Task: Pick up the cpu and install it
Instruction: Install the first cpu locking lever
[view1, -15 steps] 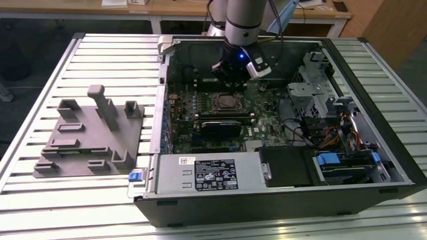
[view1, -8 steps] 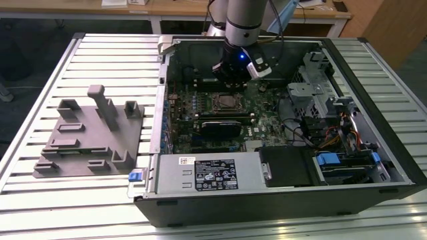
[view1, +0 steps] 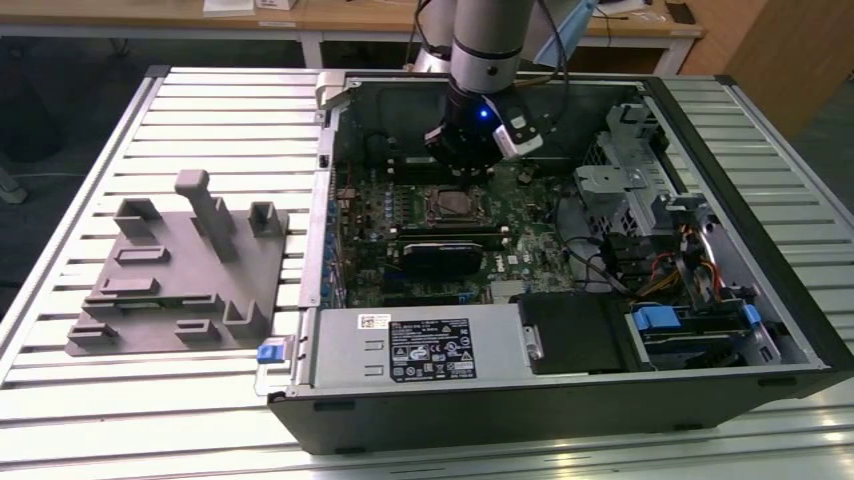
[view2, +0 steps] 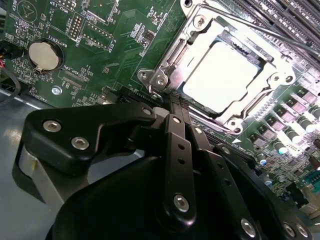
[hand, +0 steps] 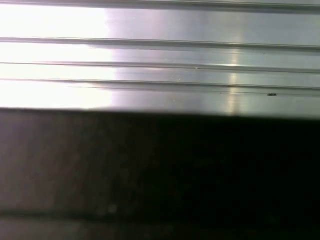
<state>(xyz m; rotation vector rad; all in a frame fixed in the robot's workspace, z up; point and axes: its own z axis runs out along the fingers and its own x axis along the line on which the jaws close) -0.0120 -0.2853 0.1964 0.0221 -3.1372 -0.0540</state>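
Looking down the second wrist view, you find the cpu already lying flat in its socket frame on the green motherboard, just beyond the tips of the gripper; its black fingers are drawn together to a narrow point with nothing between them, and that point sits close beside the socket's near edge, not over the chip; the cpu is square, so no long axis governs your approach; its top is a smooth, silvery-white metal plate that glares under the light, bounded by the bright steel frame with its screws and lever; in the exterior view the gripper hangs inside the open computer case, just behind the socket, while the grey plastic tray lies well apart on the slatted aluminium table, toward the exterior view's left.
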